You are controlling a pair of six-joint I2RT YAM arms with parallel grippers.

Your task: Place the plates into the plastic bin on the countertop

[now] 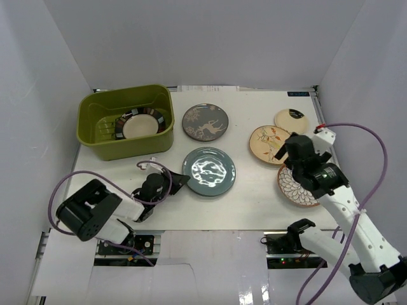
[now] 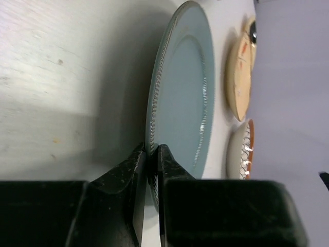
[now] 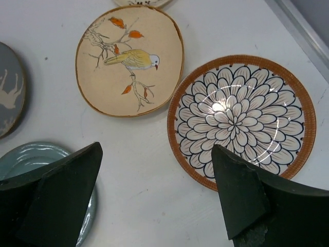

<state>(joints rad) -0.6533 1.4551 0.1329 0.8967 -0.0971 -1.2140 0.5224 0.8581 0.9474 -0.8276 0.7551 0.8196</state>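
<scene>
My left gripper (image 1: pixel 177 183) (image 2: pixel 151 150) is shut on the near-left rim of the blue-grey plate (image 1: pixel 208 171) (image 2: pixel 185 92), which lies on the white countertop (image 1: pixel 254 203). The right gripper (image 1: pixel 294 154) (image 3: pixel 157 149) hangs open and holds nothing, above bare table between the brown-rimmed petal plate (image 1: pixel 296 190) (image 3: pixel 240 118) and the blue-grey plate. The cream bird plate (image 1: pixel 266 143) (image 3: pixel 128 62), grey deer plate (image 1: pixel 205 122) and small cream plate (image 1: pixel 291 120) lie flat further back. The olive-green plastic bin (image 1: pixel 102 101) at the back left holds a black-rimmed cream plate (image 1: pixel 140 124).
White walls close in the left, back and right sides. A purple cable (image 1: pixel 375 143) loops off the right arm, and another (image 1: pixel 63 184) off the left arm. The table's near edge (image 1: pixel 210 230) runs just in front of the arm bases.
</scene>
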